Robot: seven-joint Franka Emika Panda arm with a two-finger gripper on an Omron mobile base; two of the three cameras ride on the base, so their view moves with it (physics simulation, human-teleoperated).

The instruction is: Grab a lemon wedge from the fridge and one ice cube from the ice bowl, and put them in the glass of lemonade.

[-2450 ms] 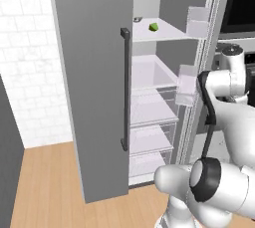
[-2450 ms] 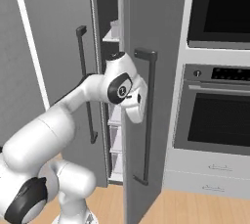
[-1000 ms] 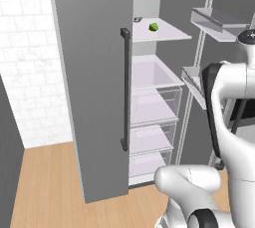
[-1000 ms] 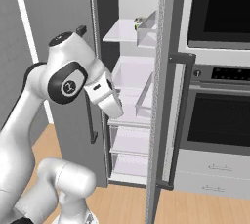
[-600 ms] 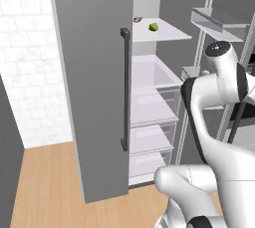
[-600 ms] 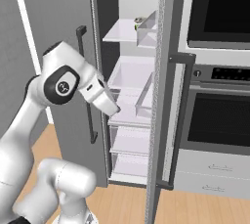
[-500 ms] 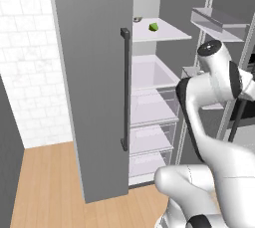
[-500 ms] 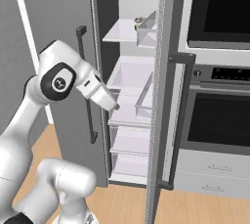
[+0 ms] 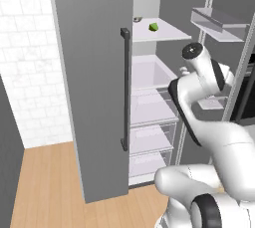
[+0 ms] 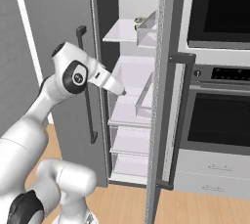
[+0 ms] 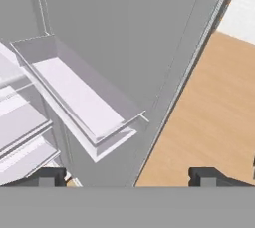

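The fridge (image 9: 94, 72) is seen standing open, its grey right door swung out toward the cameras with a dark vertical bar handle (image 9: 125, 87) on its front. Inside, white shelves and clear drawers (image 9: 152, 137) are stacked one below another. The lemon wedge (image 9: 154, 26), a small bright green piece, is seen lying on the top shelf (image 9: 164, 32), toward the shelf's middle, apart from a small dark object at the shelf's left edge that is too small to be made out. In the right base view the wedge is probably the small greenish shape (image 10: 138, 21) partly hidden behind a clear door bin on the same top shelf, though the shape is too blurred for certainty.

The arm is raised before the open compartment, and the claw (image 10: 122, 91) is held at the level of the middle shelf, well below the wedge, its tip pointing in toward the shelves. In the hand view the two dark fingertips (image 11: 50, 176) are shown set wide apart, with nothing held between them; a clear bin on the inside of the right door (image 11: 84, 100) and the wooden floor (image 11: 214, 117) are seen beyond them. A black-fronted oven (image 10: 219, 115) is shown to the right of the fridge.
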